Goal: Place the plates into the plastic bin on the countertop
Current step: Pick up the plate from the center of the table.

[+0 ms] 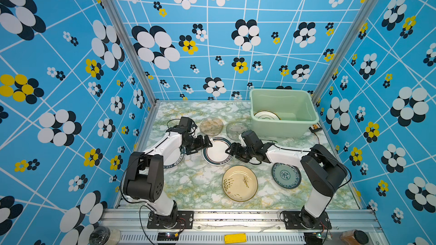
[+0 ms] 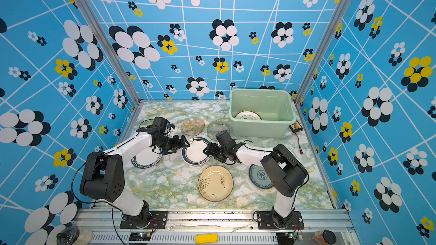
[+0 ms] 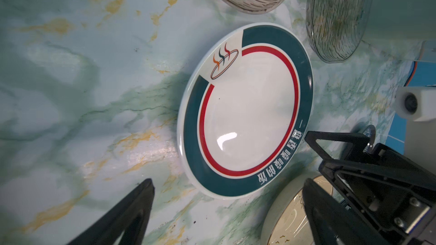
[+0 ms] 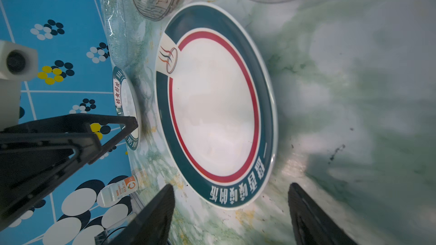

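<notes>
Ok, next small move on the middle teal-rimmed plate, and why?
Probably ease the right tool onto the rim of the teal-rimmed plate and close. It lies flat, ungripped, with the left tool also open opposite, and the bin sits on the right tool's side.

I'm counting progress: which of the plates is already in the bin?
The white plate with a thin dark rim, lying inside the pale green bin. The rest all lie out on the marbled countertop.
</notes>
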Tool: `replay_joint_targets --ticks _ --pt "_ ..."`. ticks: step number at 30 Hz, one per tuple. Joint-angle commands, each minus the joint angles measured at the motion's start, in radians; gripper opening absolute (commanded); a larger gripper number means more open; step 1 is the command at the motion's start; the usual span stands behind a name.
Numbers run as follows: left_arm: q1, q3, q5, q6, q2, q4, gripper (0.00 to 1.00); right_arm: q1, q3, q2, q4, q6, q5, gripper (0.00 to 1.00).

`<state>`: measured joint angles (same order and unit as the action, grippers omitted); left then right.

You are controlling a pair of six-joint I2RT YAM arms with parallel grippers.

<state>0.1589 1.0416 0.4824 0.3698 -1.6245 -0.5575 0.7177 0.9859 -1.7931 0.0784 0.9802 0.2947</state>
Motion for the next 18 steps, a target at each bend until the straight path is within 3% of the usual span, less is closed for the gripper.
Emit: replay_joint_targets --ticks 1,18 --pt "-0.008 0.033 -0.001 -0.039 -0.034 0.013 0.99 0.000 0.050 -0.041 0.004 -0.023 0.015 0.77" --pt "-0.010 0.087 0.020 -0.107 -0.139 -0.002 0.99 -0.001 0.087 -0.129 0.043 -0.026 0.078 0.77"
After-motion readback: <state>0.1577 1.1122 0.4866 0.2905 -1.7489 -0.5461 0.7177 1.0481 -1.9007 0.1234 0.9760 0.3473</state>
